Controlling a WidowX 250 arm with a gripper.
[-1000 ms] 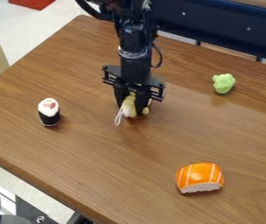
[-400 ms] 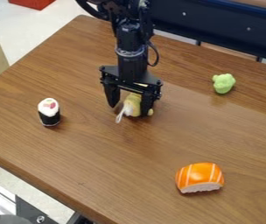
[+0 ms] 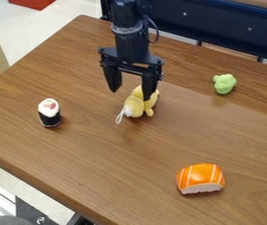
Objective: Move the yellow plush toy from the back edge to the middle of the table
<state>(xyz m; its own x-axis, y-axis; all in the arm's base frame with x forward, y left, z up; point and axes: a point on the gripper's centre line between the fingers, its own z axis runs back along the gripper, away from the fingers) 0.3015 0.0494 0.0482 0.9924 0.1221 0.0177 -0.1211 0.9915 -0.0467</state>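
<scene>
Since the earlier frames, the black gripper (image 3: 130, 94) has risen and its fingers have parted from around the yellow plush toy (image 3: 134, 107), which has stayed almost where it was. The pincer is now wide open with nothing clasped between its fingers. Taking the plush as the centre of a clock, with twelve towards the top edge of the view, the gap between the fingertips lies at about eleven. One finger overlaps the toy from this slant, so whether they lightly touch is hard to tell.

The plush lies near the middle of the wooden table (image 3: 118, 165), its soft body borne by the tabletop, which is probably why it needs no grip to keep its place. Its white cord loop (image 3: 120, 117) trails loosely towards half past seven, clear of the fingers.

At nine stands a black-wrapped sushi roll (image 3: 49, 113), upright on its end, its flat base likely steadying it. Between two and three sits a light green toy (image 3: 224, 83); at five, the orange sushi piece (image 3: 200, 178) rests pale side down, a broad footing that should resist rolling. All three lie well apart from the plush, leaving room around it.
</scene>
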